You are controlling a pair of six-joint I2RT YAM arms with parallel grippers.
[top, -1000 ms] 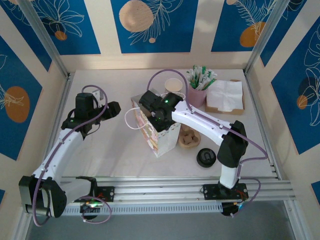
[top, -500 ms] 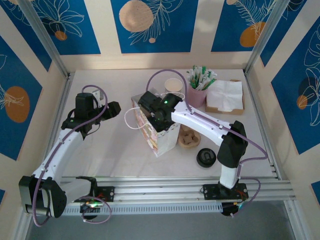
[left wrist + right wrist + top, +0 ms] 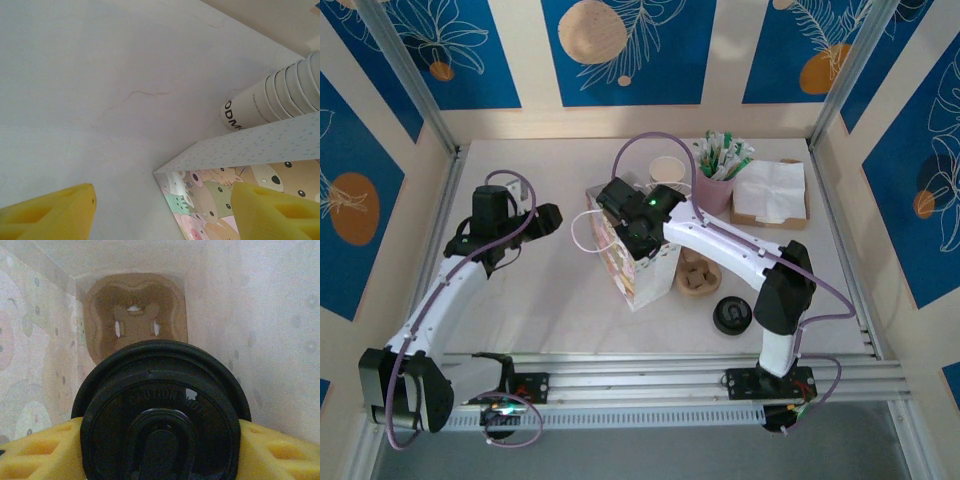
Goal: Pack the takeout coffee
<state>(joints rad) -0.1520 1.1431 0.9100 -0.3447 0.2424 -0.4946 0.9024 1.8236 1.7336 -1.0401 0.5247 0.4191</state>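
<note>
The takeout coffee [image 3: 160, 415] shows its round black lid from above, down inside the cartoon-printed gift bag [image 3: 645, 275]. My right gripper [image 3: 160, 452] is shut on it, one yellow finger [image 3: 40, 452] on each side of the lid. A brown cardboard cup carrier [image 3: 135, 310] lies on the bag's floor below. From above, the right gripper [image 3: 632, 222] reaches into the bag's open top, and the cup is hidden. My left gripper [image 3: 545, 218] stands open just left of the bag, empty. The bag's corner [image 3: 225, 200] lies beyond its yellow fingers [image 3: 50, 215].
Lidless cream cups [image 3: 667, 170] stand stacked behind the bag. A pink cup of sachets [image 3: 720, 165] and a napkin tray [image 3: 770, 192] are at the back right. A brown carrier [image 3: 698, 275] and a loose black lid [image 3: 732, 315] lie right of the bag.
The bag and the right gripper inside it have shifted slightly. The left arm has barely moved.
</note>
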